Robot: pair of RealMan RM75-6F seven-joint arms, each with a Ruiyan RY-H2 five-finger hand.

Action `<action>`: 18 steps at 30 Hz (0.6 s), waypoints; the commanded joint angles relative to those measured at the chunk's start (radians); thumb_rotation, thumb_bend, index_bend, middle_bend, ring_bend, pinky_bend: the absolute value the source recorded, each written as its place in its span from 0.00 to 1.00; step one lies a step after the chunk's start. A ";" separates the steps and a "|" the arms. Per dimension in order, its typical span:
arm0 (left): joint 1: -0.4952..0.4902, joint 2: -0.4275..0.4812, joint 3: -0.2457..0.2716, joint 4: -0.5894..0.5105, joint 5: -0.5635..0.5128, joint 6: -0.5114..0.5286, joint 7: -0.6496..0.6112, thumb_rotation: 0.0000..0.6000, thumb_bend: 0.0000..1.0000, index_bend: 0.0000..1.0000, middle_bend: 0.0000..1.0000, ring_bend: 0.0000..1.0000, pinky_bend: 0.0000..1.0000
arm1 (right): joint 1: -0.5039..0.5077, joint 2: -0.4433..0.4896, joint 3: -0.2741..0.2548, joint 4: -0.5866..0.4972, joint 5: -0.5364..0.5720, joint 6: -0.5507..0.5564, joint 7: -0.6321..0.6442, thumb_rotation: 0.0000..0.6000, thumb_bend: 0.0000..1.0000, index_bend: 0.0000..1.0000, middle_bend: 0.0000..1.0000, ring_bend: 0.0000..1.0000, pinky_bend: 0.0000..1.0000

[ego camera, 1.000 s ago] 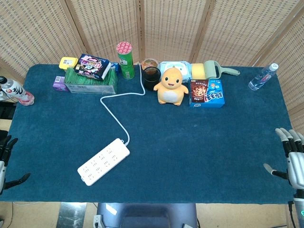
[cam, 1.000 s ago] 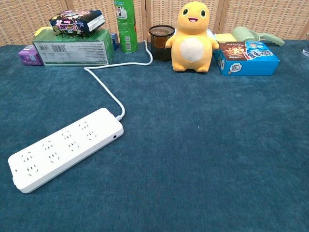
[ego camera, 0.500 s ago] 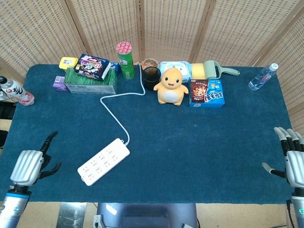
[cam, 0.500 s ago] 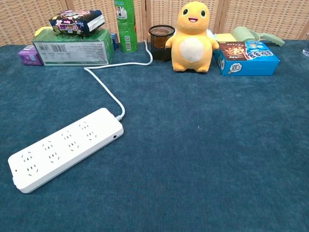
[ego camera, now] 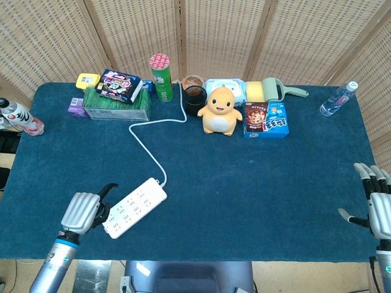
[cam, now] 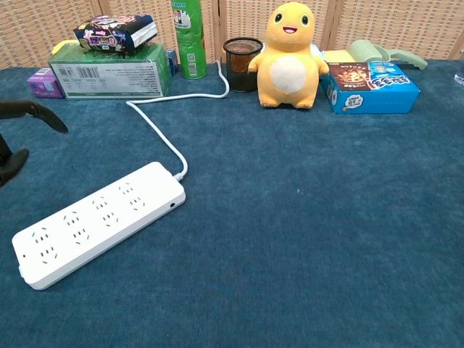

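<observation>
I've got my left hand (ego camera: 81, 210) w/ fingers (cam: 32, 110) apart, holding nothing, just beside the white power strip (ego camera: 134, 207) lying at the table (ego camera: 256, 183) front-left; right hand (ego camera: 380, 210) fingers spread, empty, at the right edge.

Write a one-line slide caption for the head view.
Left robot hand open beside a white power strip on a blue table.

Sitting on the tabletop (ego camera: 256, 183): one power strip (ego camera: 134, 207), one plush toy (ego camera: 220, 110), one chip can (ego camera: 161, 77), one cookie box (ego camera: 266, 119), two bottles (ego camera: 337, 99) (ego camera: 18, 116), one dark cup (ego camera: 194, 100), one green box (ego camera: 116, 105).
</observation>
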 commanded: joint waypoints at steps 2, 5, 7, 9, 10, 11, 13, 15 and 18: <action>-0.028 -0.061 0.000 0.027 -0.057 -0.038 0.062 1.00 0.66 0.31 1.00 1.00 1.00 | 0.002 -0.002 0.000 0.003 0.004 -0.006 0.001 1.00 0.00 0.06 0.09 0.07 0.00; -0.047 -0.098 -0.012 0.040 -0.095 -0.053 0.101 1.00 0.66 0.32 1.00 1.00 1.00 | 0.003 -0.003 0.000 0.007 0.007 -0.010 0.004 1.00 0.00 0.06 0.09 0.07 0.00; -0.062 -0.118 -0.023 0.046 -0.119 -0.062 0.129 1.00 0.66 0.32 1.00 1.00 1.00 | 0.004 -0.003 0.001 0.009 0.010 -0.014 0.007 1.00 0.00 0.06 0.09 0.07 0.00; -0.076 -0.134 -0.033 0.050 -0.136 -0.067 0.150 1.00 0.66 0.32 1.00 1.00 1.00 | 0.005 -0.003 0.002 0.012 0.014 -0.017 0.010 1.00 0.00 0.06 0.09 0.07 0.00; -0.086 -0.143 -0.041 0.055 -0.147 -0.073 0.161 1.00 0.66 0.32 1.00 1.00 1.00 | 0.005 -0.003 0.002 0.014 0.017 -0.019 0.011 1.00 0.00 0.06 0.09 0.07 0.00; -0.096 -0.151 -0.049 0.060 -0.157 -0.078 0.170 1.00 0.66 0.32 1.00 1.00 1.00 | 0.005 -0.003 0.003 0.015 0.019 -0.020 0.013 1.00 0.00 0.06 0.09 0.07 0.00; -0.117 -0.164 -0.062 0.075 -0.173 -0.094 0.182 1.00 0.66 0.32 1.00 1.00 1.00 | 0.006 -0.003 0.004 0.018 0.023 -0.023 0.015 1.00 0.00 0.06 0.09 0.07 0.00; -0.136 -0.175 -0.074 0.091 -0.191 -0.109 0.193 1.00 0.66 0.32 1.00 1.00 1.00 | 0.007 -0.003 0.005 0.020 0.026 -0.026 0.016 1.00 0.00 0.06 0.09 0.07 0.00; -0.161 -0.190 -0.086 0.111 -0.219 -0.130 0.202 1.00 0.66 0.32 1.00 1.00 1.00 | 0.008 -0.003 0.007 0.022 0.031 -0.030 0.019 1.00 0.00 0.06 0.09 0.07 0.00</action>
